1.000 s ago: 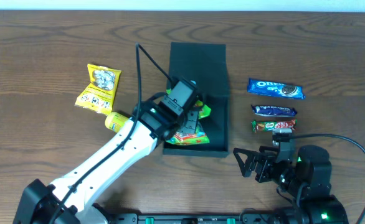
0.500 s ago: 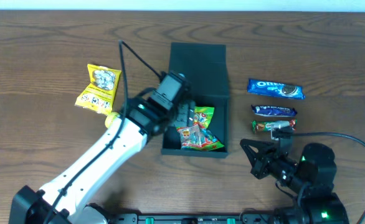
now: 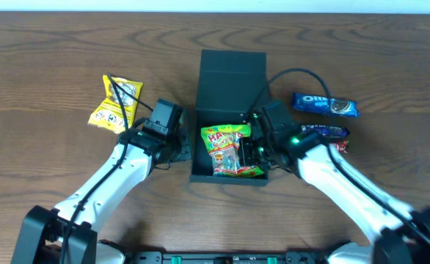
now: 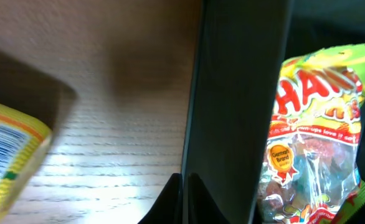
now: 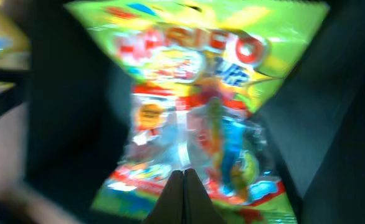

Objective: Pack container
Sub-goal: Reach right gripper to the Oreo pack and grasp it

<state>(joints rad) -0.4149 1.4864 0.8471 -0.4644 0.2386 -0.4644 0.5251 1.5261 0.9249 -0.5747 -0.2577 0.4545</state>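
Overhead, a grained wood surface (image 3: 39, 59) carries the matte rectangular container (image 3: 233, 66), glossy bag (image 3: 230, 150) inside at 6 o'clock; left fingers (image 4: 165, 206), right fingers (image 5: 176, 205) together.

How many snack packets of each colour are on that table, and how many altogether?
Yellow: 2, the yellow snack bag and the cylindrical pack beside it
Green: 1, the Haribo bag inside the container
Blue: 2, the Oreo packet and the dark blue bar
Red: 1, the red wrapper, mostly hidden
Total: 6
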